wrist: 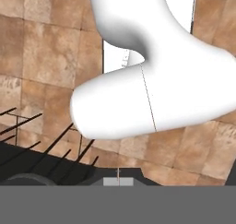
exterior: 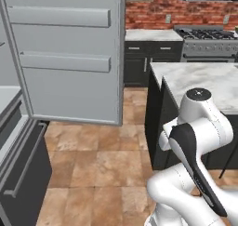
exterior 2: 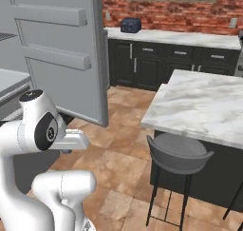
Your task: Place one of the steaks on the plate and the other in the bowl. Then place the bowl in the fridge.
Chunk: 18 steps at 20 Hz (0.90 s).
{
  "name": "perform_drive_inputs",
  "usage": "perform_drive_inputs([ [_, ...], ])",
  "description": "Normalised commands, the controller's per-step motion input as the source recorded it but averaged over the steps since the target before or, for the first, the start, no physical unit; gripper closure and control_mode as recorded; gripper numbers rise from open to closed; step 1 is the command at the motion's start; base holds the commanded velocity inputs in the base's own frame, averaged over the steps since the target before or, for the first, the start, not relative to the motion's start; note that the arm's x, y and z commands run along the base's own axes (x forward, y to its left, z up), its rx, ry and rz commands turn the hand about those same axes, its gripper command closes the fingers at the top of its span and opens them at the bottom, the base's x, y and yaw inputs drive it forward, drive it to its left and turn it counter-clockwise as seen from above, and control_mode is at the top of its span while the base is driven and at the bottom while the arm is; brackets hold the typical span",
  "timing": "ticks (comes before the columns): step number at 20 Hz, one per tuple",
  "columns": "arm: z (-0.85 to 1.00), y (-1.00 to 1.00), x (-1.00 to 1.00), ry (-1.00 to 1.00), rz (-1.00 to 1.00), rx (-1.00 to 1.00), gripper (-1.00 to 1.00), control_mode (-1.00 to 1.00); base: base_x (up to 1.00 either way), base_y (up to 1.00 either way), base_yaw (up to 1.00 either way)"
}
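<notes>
The fridge (exterior: pixel 69 57) is standing with its door swung wide open at the left in both base views, pale shelves showing at the far left edge. The arm (exterior: pixel 195 141) is folding in close over the base, its hand pointing down at the tiled floor (wrist: pixel 41 57) beside a stool (exterior 2: pixel 179 154). Whether the end effector is open, closed or carrying anything cannot be told. No steaks, plate or bowl are showing; the marble island surface (exterior 2: pixel 199 106) is lying bare here. Judging by this, the robot is likely travelling between fridge and surface; next it needs to face the surface holding the bowl.
</notes>
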Motion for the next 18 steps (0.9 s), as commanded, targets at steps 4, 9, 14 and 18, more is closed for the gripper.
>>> perform_drive_inputs([
  [4, 0.0, 0.0, 0.0, 0.0, 0.0, 0.0, 1.0, 1.0, -0.09, -0.52, -0.12],
  [9, 0.0, 0.0, 0.0, 0.0, 0.0, 0.0, 1.0, 1.0, -0.1, -0.85, -0.1],
  [14, 0.0, 0.0, 0.0, 0.0, 0.0, 0.0, 1.0, 1.0, -0.04, -0.89, -0.1],
  [18, 0.0, 0.0, 0.0, 0.0, 0.0, 0.0, 1.0, 1.0, 0.0, -0.86, -0.1],
])
